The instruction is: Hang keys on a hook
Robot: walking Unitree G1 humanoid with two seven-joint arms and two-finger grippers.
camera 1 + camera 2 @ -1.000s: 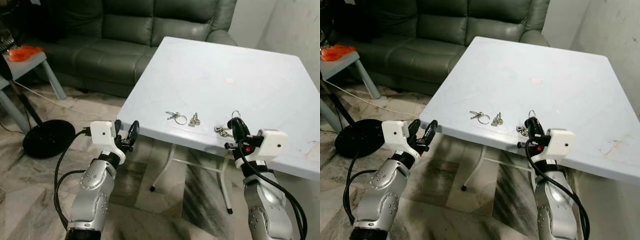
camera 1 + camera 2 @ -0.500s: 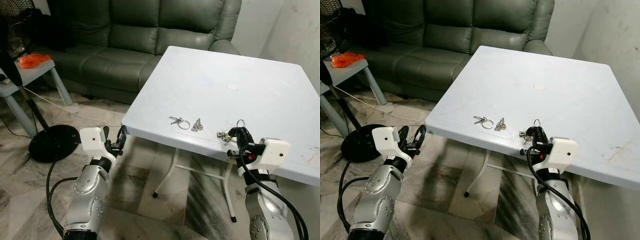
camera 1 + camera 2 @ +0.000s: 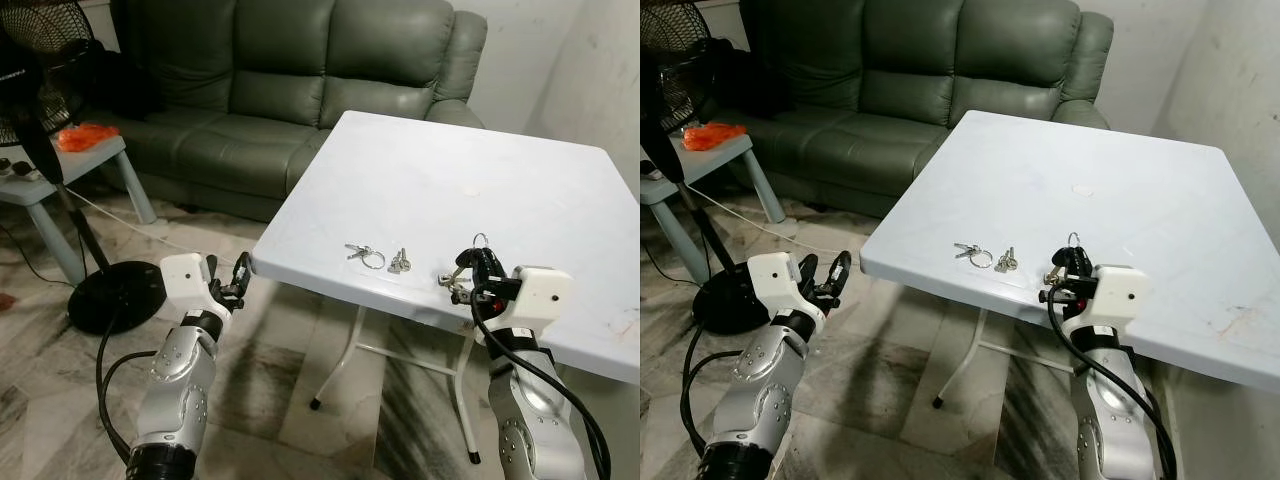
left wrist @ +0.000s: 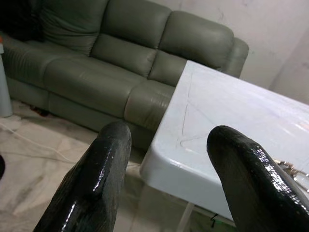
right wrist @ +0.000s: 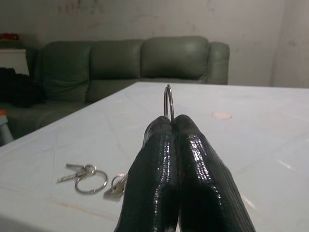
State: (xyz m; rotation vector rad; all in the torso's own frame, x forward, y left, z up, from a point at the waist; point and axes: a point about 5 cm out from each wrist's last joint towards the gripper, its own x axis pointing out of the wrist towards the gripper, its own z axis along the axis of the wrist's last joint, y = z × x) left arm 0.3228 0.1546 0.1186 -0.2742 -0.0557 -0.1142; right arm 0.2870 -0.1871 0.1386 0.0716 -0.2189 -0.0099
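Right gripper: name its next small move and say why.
Probably lift straight up a little. The right gripper is shut on a key ring, its keys hanging low over the white table near its front edge. Three more key sets lie beside it, and no hook is in sight.

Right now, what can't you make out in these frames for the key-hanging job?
- Hook: I see none in any view, so the target location is unknown.
- Keys held by the right pincer: in the right wrist view the shut fingers hide everything but the ring.
- Three loose key sets on the table: too small to count keys.
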